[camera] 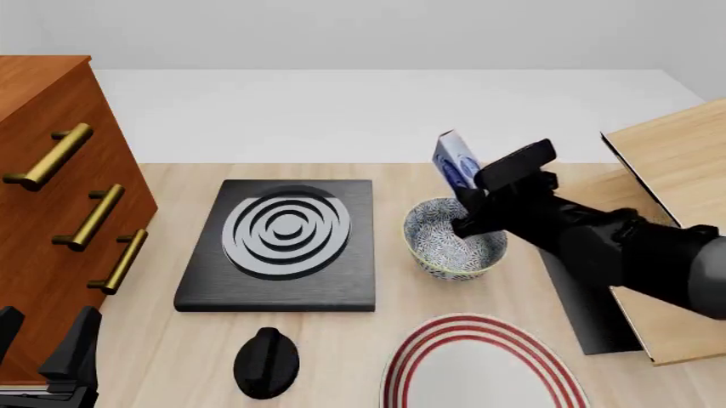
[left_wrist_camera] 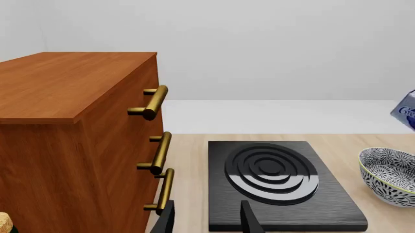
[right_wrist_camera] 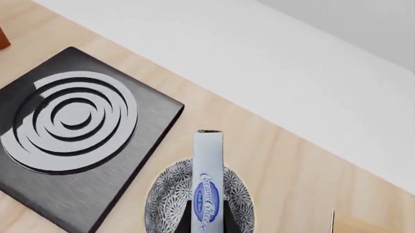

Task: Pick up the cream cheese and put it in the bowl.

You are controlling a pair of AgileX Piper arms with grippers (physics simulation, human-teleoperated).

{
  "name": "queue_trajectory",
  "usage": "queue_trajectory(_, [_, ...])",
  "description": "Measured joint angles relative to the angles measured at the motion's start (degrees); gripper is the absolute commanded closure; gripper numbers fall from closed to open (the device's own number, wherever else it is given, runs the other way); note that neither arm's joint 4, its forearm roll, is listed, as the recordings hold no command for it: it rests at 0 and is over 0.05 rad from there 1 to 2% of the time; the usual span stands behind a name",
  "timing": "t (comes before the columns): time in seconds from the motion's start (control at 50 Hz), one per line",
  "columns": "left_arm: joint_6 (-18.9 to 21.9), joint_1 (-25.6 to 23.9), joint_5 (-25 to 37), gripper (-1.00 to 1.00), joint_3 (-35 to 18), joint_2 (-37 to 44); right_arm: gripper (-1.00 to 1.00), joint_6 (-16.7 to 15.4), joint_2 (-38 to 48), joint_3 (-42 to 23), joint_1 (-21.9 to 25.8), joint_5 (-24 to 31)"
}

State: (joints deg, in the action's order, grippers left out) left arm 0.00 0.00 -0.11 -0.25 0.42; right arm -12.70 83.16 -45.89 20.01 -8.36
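The cream cheese [camera: 455, 160], a pale box with a blue logo, stands on edge in the air just above the far rim of the patterned bowl [camera: 445, 248]. My right gripper [camera: 468, 202] is shut on its lower end. In the right wrist view the box [right_wrist_camera: 209, 179] sticks out from between the fingers, directly over the bowl [right_wrist_camera: 167, 196]. My left gripper [camera: 43, 344] is open and empty at the near left, by the cabinet. The left wrist view shows its open fingers [left_wrist_camera: 250, 221], the bowl [left_wrist_camera: 388, 175] and a corner of the box [left_wrist_camera: 406, 111].
A black stove plate with grey rings [camera: 284, 242] lies left of the bowl, with a black knob [camera: 267, 361] in front of it. A white plate with red rings [camera: 482, 367] sits at the near edge. A wooden drawer cabinet [camera: 46, 204] stands at the left and a wooden board [camera: 669, 178] at the right.
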Motion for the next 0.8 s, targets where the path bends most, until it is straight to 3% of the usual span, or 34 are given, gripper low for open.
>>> queue_trajectory(0.8, [0.00, 0.00, 0.00, -1.00, 0.00, 0.00, 1.00, 1.62, 12.83, -2.50, -1.99, -6.20])
